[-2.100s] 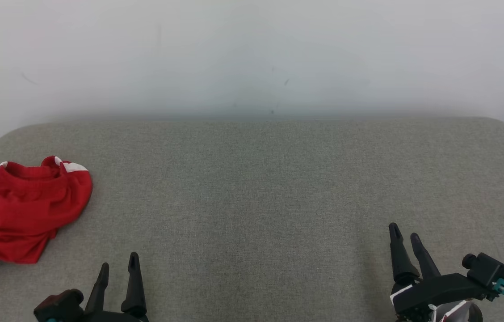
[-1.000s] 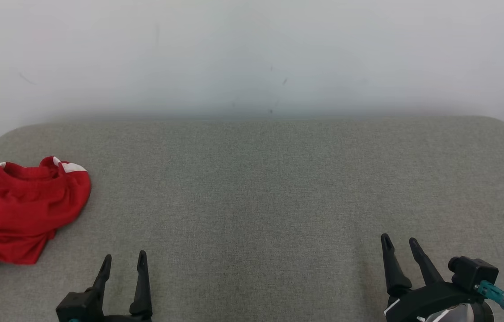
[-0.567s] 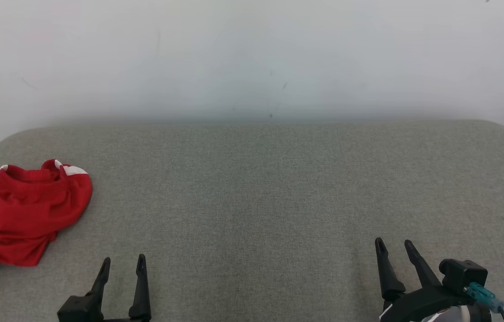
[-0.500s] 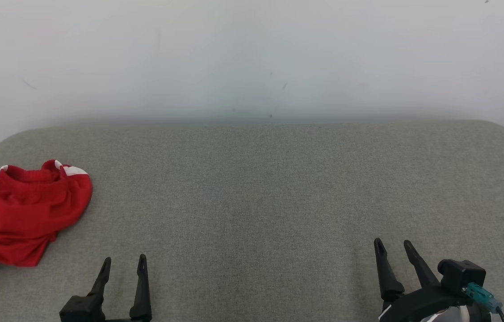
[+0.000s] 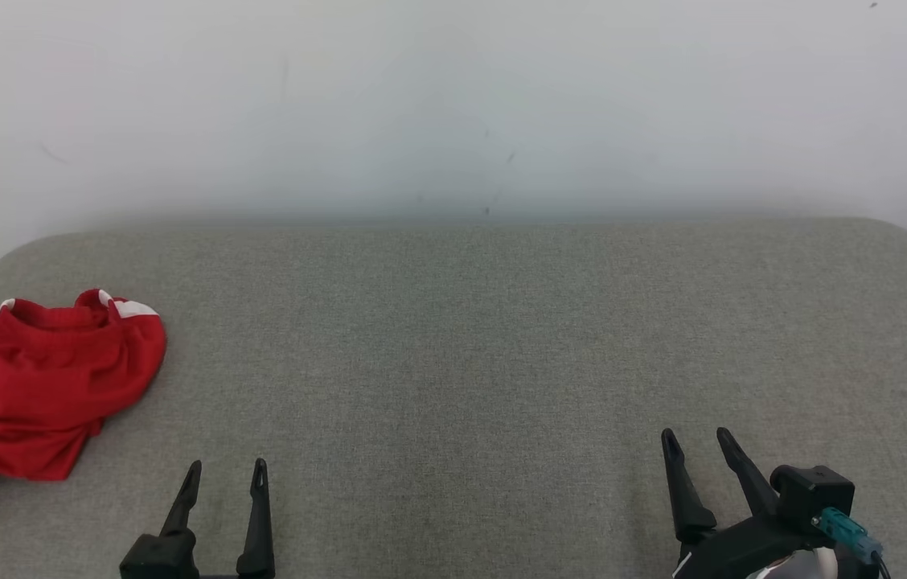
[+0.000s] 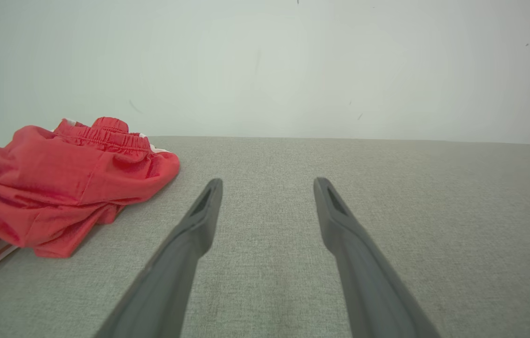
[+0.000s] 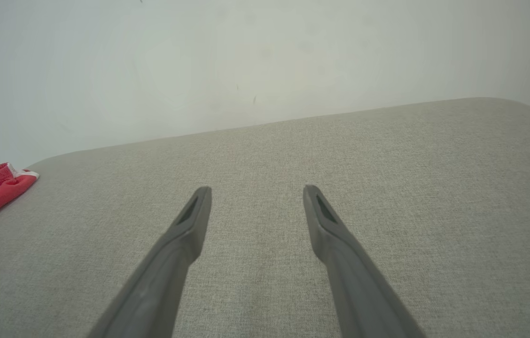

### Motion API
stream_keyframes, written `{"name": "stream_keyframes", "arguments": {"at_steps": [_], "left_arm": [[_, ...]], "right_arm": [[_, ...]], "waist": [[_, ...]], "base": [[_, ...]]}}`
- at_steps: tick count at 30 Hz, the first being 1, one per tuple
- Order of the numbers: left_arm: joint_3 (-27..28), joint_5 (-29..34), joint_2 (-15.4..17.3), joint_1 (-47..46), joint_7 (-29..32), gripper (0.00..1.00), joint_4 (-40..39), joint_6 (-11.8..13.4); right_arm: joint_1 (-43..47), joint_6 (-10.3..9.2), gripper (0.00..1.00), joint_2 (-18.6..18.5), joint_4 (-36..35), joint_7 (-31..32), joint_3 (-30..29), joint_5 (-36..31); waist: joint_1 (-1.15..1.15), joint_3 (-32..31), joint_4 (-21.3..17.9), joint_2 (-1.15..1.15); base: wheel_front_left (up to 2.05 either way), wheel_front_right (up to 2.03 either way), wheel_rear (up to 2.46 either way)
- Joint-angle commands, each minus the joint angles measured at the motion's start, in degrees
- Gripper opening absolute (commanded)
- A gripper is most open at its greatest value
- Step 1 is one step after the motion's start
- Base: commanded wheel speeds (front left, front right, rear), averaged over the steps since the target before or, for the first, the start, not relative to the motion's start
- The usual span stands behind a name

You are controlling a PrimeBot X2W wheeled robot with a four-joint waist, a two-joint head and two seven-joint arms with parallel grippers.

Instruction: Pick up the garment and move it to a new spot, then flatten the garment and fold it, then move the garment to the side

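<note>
- Bare grey padded top (image 5: 453, 346) runs from the middle out to its rounded right edge. The white wall (image 5: 453, 96) closes off the far side.
- Your red garment (image 5: 35, 386) lies crumpled at the left edge, running out of the head view there.
- Its elastic waistband faces the wall, and its length trails toward the near-left corner.
- Your left gripper (image 5: 227, 468) sits low at the near edge, fingers spread, aimed at the wall.
- Your right gripper (image 5: 695, 436) is spread too, leaning slightly left, well apart from the garment.

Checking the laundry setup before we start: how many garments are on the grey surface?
1. The red garment lies crumpled at the grey surface's left edge, left of the left gripper. Part of it leaves the head view; anything underneath would be hidden.
</note>
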Motion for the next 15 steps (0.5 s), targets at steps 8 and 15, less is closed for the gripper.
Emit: {"name": "stream_keyframes", "arguments": {"at_steps": [8,15], "left_arm": [[0.5,0.7,-0.4,0.4,-0.2,1.0,0.2,-0.4],[0.8,0.9,-0.6,0.2,-0.2,1.0,0.3,-0.5]], "right_arm": [[0.2,-0.12,1.0,-0.2,-0.2,-0.3,0.1,0.1],[0.3,-0.12,1.0,-0.2,0.0,-0.5,0.1,0.3]], "waist": [[0.0,0.1,0.1,0.0],[0.0,0.2,0.3,0.0]], "base": [[0.0,0.0,0.0],[0.0,0.0,0.0]]}}
